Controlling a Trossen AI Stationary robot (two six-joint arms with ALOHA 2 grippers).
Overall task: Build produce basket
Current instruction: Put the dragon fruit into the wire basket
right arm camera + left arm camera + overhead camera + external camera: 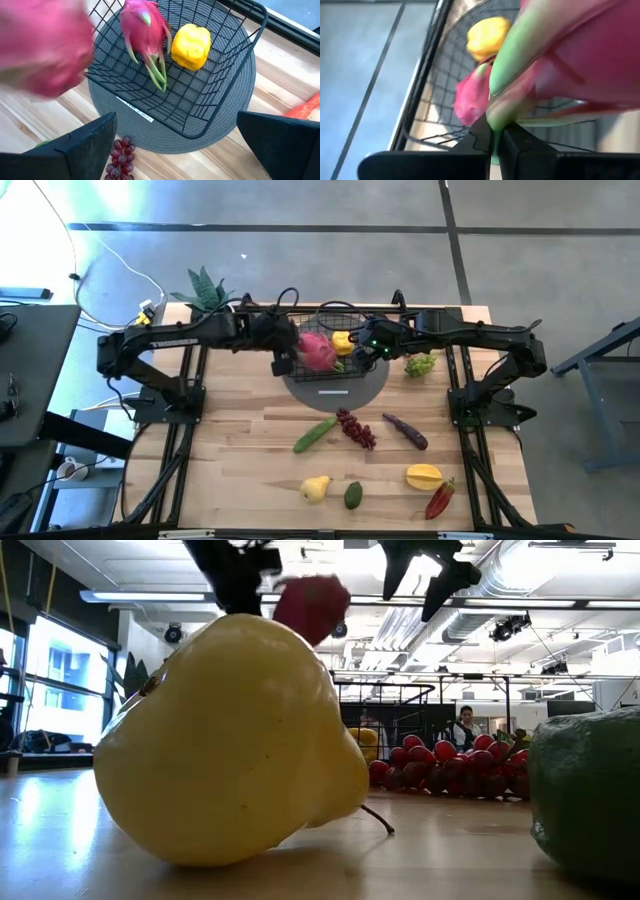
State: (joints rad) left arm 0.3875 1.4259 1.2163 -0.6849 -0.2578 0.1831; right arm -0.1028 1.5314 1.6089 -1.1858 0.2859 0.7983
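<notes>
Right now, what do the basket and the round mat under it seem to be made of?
The basket looks like thin metal wire with a black coating: an open grid with a thicker rim. The round mat under it looks woven, perhaps fabric or plastic fibre, dull grey, with fine concentric ribs. Neither is certain from the look alone.

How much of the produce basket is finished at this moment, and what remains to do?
Done: the black wire-mesh basket already holds one pink dragon fruit and a yellow bell pepper. In hand: the left gripper is shut on a second pink dragon fruit above the basket; the right gripper is open beside it. Left on the table: green grapes, purple grapes, cucumber, yellow pear, avocado, starfruit, red chilli.
</notes>
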